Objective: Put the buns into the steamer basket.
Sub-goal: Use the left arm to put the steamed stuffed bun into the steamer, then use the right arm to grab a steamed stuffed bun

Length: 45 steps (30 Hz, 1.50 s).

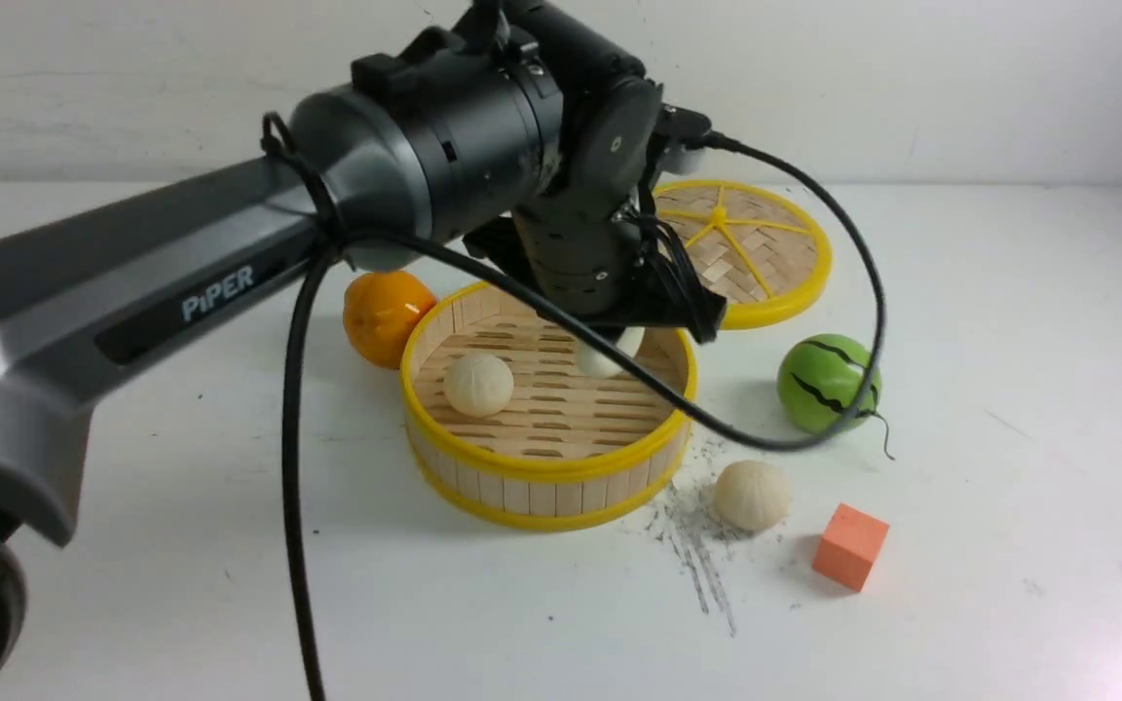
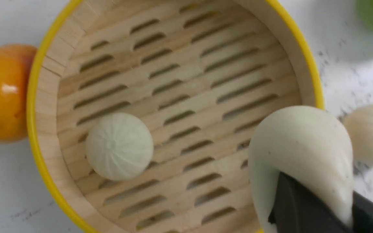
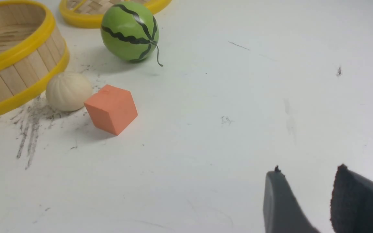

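The left gripper (image 2: 332,200) is clenching a squashed bun (image 2: 299,142) over the steamer basket (image 1: 542,467), toward its right side. A second bun (image 1: 478,384) is lying on its slat floor. A third bun (image 1: 752,495) is sitting just right of the basket on the white table (image 1: 1009,604), among grey scuffs (image 1: 697,555). The right gripper (image 3: 309,174) is hanging over the table with its jaws apart. A plain white wall (image 1: 912,78) is closing the far side.

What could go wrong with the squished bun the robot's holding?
The held bun looks pinched hard in the jaws near the steamer basket wall; it might squirt out and land outside. The last bun sits between the basket and an orange cube, so grabbing it may be cramped.
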Each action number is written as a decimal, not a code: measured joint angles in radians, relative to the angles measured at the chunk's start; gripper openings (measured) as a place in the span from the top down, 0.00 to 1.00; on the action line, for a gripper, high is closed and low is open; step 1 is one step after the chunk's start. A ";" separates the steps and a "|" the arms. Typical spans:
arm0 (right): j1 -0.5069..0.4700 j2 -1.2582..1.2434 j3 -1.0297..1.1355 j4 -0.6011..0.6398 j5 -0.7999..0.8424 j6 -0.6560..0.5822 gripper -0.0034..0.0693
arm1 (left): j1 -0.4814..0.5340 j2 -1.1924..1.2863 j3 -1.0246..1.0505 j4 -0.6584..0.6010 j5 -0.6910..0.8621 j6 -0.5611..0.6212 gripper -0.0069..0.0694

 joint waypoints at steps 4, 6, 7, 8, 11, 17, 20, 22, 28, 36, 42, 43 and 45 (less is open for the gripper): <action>0.000 0.000 0.000 0.000 0.000 0.000 0.62 | 0.059 0.081 -0.003 -0.028 -0.037 0.000 0.88; 0.000 0.000 0.000 0.000 0.000 0.000 0.62 | 0.076 0.124 -0.003 -0.030 -0.039 -0.001 0.82; 0.000 0.000 0.000 0.000 0.000 0.000 0.62 | 0.080 0.143 -0.003 -0.030 -0.039 -0.001 0.79; 0.000 0.000 0.000 0.000 0.000 0.000 0.62 | 0.084 0.158 -0.003 -0.030 -0.039 -0.001 0.74; 0.000 0.000 0.000 0.000 0.000 0.000 0.62 | 0.086 0.190 -0.003 -0.026 -0.031 -0.001 0.56; 0.000 0.000 0.000 0.000 0.000 0.000 0.62 | 0.086 0.197 -0.007 -0.023 -0.006 -0.001 0.27; 0.000 0.000 0.000 0.000 0.000 0.000 0.62 | 0.086 0.167 -0.054 -0.012 0.077 -0.002 0.18; 0.000 0.000 0.000 0.000 0.000 0.000 0.62 | 0.086 0.142 -0.093 -0.010 0.122 -0.002 0.16; 0.000 0.000 0.000 0.000 0.000 0.000 0.62 | 0.086 -0.066 -0.184 -0.027 0.263 0.019 0.17; 0.000 0.000 0.000 0.000 0.000 0.000 0.62 | 0.086 -0.386 -0.063 -0.101 0.282 0.022 0.28; 0.000 0.000 0.000 0.001 0.000 0.000 0.62 | 0.085 -0.673 0.214 -0.112 0.282 0.031 0.41; 0.000 0.000 0.000 0.001 0.000 0.000 0.62 | 0.085 -0.703 0.250 -0.112 0.282 0.031 0.43; 0.000 0.000 0.000 0.001 0.000 0.000 0.62 | 0.085 -0.830 0.410 -0.112 0.276 0.031 0.51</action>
